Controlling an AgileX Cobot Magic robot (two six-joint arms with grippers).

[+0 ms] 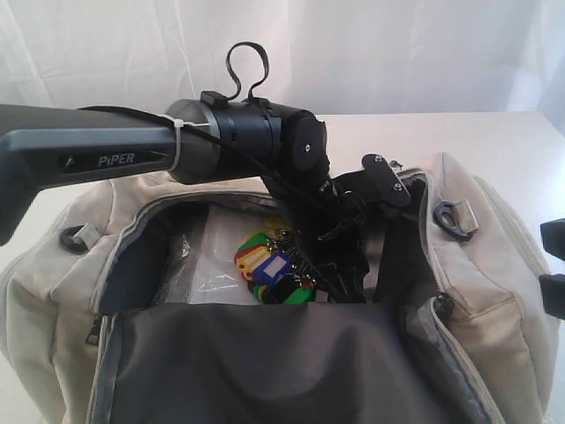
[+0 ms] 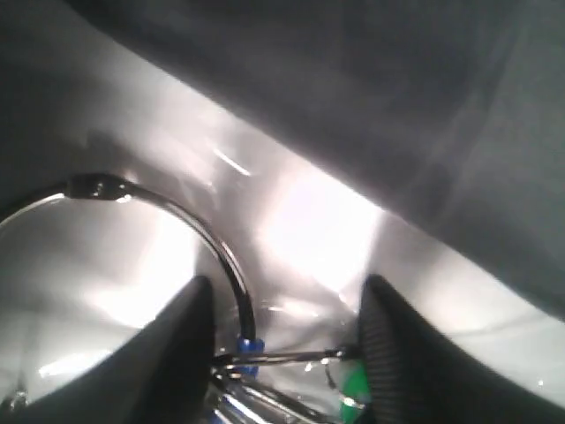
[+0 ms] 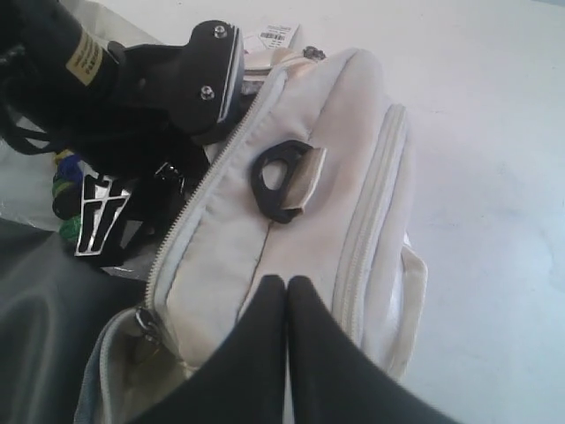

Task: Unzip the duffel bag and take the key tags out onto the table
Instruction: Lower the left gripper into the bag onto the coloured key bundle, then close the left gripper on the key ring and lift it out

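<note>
We see the white table (image 1: 521,141) lying bare behind and to the right of the duffel bag (image 1: 494,265), with free room out to its far edge. The bag fills most of the near side. Its main zipper is undone, and the mouth gapes wide between the grey zipper edges, with dark lining folded toward the camera.

The left arm (image 1: 88,155) reaches in from the left over the bag's rim and bends down into the opening. Its casing reads "PiPER". The left gripper (image 2: 287,300) is down inside, jaws apart. A metal ring (image 2: 225,256) runs between its fingers (image 2: 190,344), and we cannot see them pressing on it.

The right gripper (image 3: 287,284) hangs over the bag's right end near a black strap ring (image 3: 278,181), fingers pressed together and holding nothing.

The key tags (image 1: 274,265) lie inside the open compartment on a clear plastic sheet (image 1: 207,265), just beside the left gripper.

A white paper label (image 3: 278,35) at the bag's far end and a yellow sticker (image 3: 86,55) on the left arm carry print too small for us to read.
</note>
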